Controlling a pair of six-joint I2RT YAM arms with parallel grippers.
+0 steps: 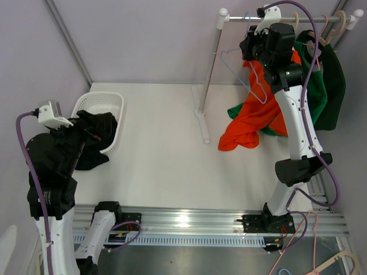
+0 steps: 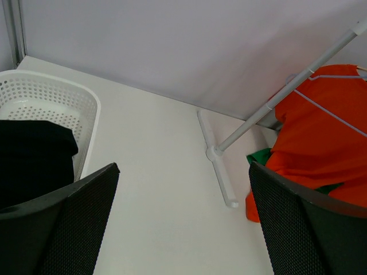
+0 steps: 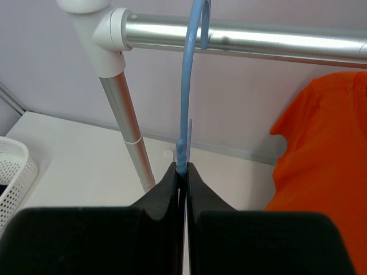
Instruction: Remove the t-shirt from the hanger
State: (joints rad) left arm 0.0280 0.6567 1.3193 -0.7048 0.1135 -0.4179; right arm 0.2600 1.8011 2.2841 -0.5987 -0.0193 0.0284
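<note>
High up — right pincer (image 3: 182, 173) tight on hanger (image 3: 186, 86) neck

On the table (image 1: 166, 149), basket (image 1: 102, 104) left, rack (image 1: 211, 74) right; hanger (image 3: 184, 86) held in front of the rail (image 3: 258, 40).

Right wrist view: below its neck, the hanger (image 3: 184, 86) disappears between the closed fingers of the right end effector (image 3: 183, 171), and the orange t-shirt (image 3: 321, 154) is cut by the right edge. Top view: the right arm (image 1: 293, 114) covers part of the t-shirt. Left wrist view: the basket (image 2: 63, 97) runs off the left edge.
</note>
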